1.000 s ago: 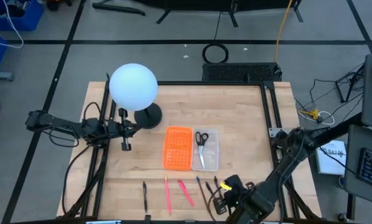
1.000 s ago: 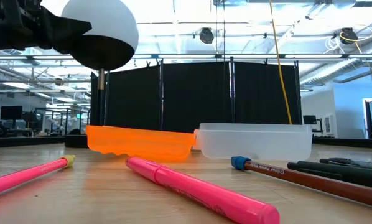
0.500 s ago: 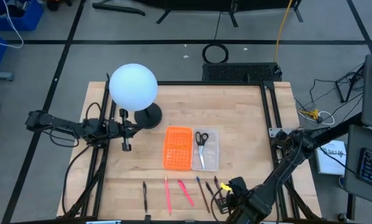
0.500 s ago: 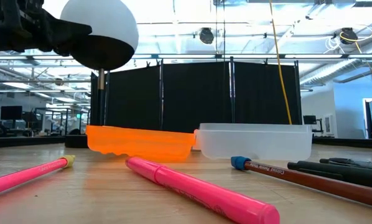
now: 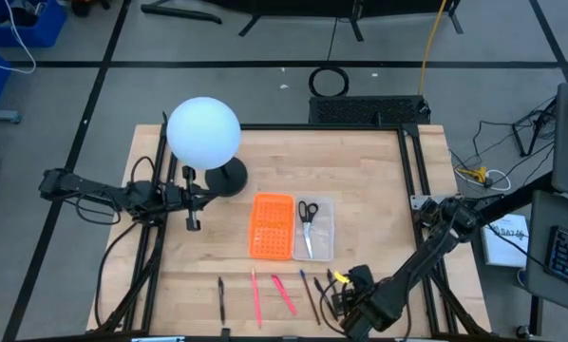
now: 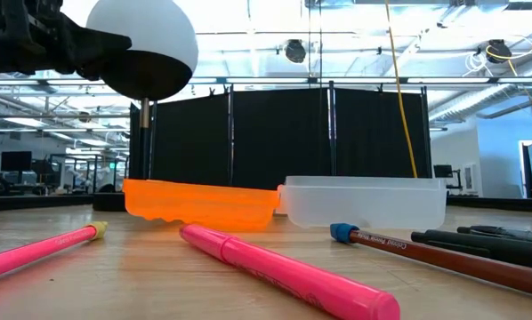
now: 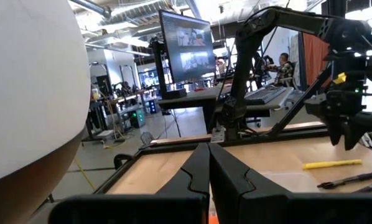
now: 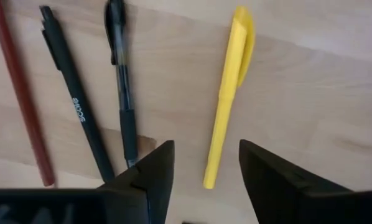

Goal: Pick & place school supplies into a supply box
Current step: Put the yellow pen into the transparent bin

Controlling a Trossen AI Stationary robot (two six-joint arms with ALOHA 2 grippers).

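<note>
On the wooden worktop (image 5: 379,199) our right end effector (image 8: 201,168) hovers open, straddling the yellow pen (image 8: 228,93) near the front edge; the box (image 5: 314,228) sits mid-worktop; the left end effector (image 7: 209,171), closed, waits by the lamp (image 5: 204,133)

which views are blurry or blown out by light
Low view: ceiling lights flare bright, and the near pink marker looks soft. Left wrist view: the white globe lamp is a big unfocused mass. Right wrist view: the yellow pen is sharp, with soft shadows.
</note>
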